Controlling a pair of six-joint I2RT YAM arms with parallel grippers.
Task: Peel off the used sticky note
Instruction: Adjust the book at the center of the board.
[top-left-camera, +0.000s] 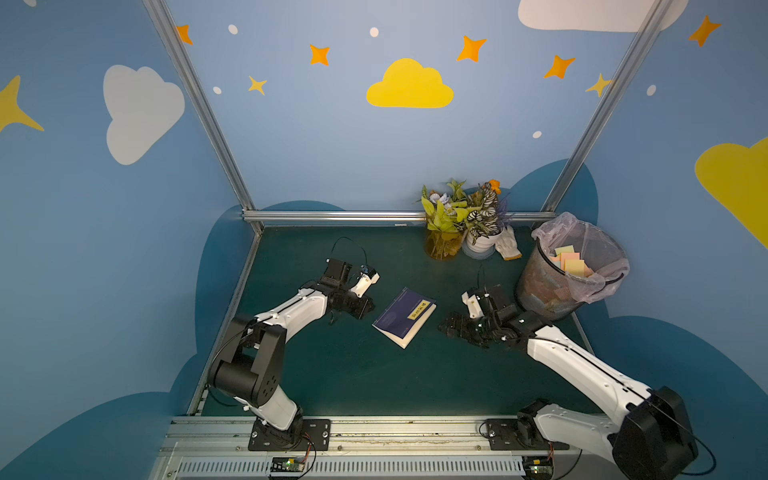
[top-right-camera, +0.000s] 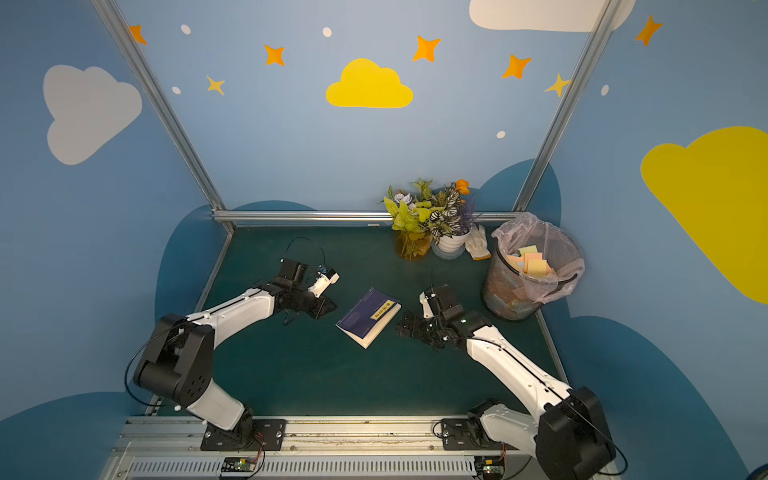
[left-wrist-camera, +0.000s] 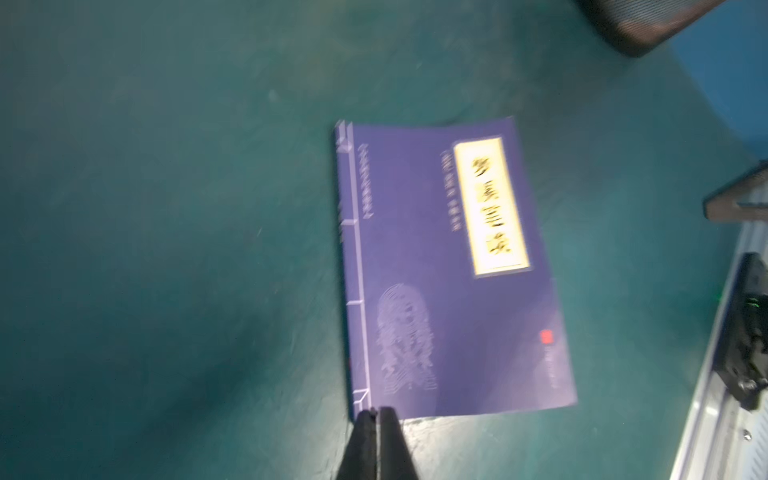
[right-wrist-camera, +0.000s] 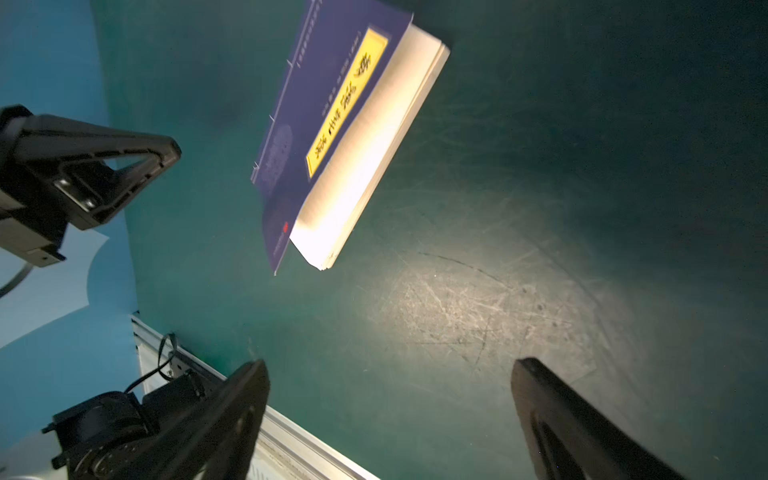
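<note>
Purple book (left-wrist-camera: 449, 266), just beside left tool (left-wrist-camera: 377, 413)

Book (top-left-camera: 404, 317) mid-table (top-left-camera: 332, 374), between my left gripper (top-left-camera: 368, 309) and my right gripper (top-left-camera: 446, 326) | wastebasket (top-left-camera: 540, 291) far right, behind my right gripper, sticky notes (top-left-camera: 569, 259) in it | vase (top-left-camera: 442, 245) and plant pot (top-left-camera: 482, 243) side by side at the back edge | glove (top-left-camera: 508, 245) between plant pot and wastebasket

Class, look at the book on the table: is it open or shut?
Slightly open. The book lies flat with its purple cover over the page block and its yellow title label facing up.
</note>
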